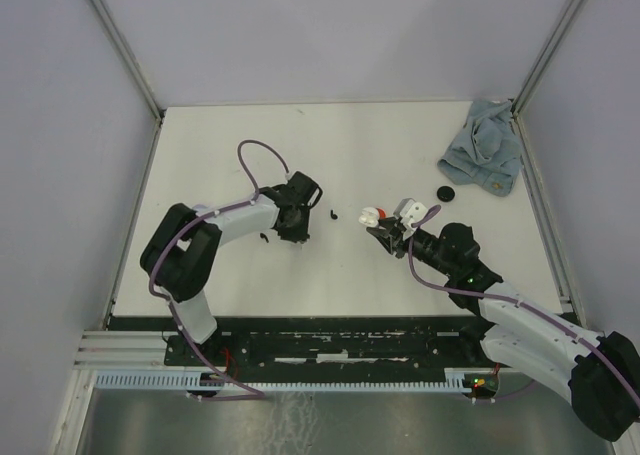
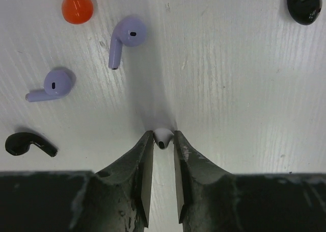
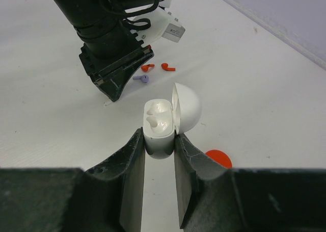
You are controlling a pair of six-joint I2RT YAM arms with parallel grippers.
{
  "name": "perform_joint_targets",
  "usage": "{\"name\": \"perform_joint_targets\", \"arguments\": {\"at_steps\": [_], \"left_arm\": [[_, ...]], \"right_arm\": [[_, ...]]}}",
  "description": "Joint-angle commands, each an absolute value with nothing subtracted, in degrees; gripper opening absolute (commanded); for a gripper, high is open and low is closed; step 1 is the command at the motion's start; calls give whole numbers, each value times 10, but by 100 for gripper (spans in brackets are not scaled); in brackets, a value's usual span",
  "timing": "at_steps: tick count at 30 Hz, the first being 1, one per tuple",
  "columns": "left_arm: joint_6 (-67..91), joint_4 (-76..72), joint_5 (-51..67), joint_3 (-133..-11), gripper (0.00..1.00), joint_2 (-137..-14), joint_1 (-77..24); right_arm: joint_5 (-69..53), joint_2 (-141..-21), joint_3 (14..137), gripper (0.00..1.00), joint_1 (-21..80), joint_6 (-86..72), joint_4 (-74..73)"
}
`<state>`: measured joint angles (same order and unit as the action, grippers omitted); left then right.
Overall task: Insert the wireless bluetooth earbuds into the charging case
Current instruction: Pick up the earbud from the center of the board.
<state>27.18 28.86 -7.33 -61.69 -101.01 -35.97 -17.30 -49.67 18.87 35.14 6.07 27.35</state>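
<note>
Left tool [image 2: 163, 140]: narrow, pinching white earbud [image 2: 162, 136] at tips, mid-tabletop [image 2: 229, 89].
Right tool [image 3: 159, 140]: clamped on charging case [image 3: 159, 122], lid open, right of centre.
Pick-up: firm pinch first, then straight lift, stem toward a socket.
</note>
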Motion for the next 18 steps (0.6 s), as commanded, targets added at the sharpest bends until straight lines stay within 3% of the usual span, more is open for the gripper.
{"name": "perform_joint_targets", "arguments": {"at_steps": [1, 8, 18], "left_arm": [[289, 285, -63, -633, 27, -1006, -357], [266, 242, -48, -613, 17, -955, -357], [244, 82, 32, -553, 12, -819, -357]], "right_arm": [[-168, -489, 194, 2, 351, 61, 293], [-175, -486, 196, 2, 350, 57, 293], [-200, -517, 211, 2, 350, 24, 311]]}}
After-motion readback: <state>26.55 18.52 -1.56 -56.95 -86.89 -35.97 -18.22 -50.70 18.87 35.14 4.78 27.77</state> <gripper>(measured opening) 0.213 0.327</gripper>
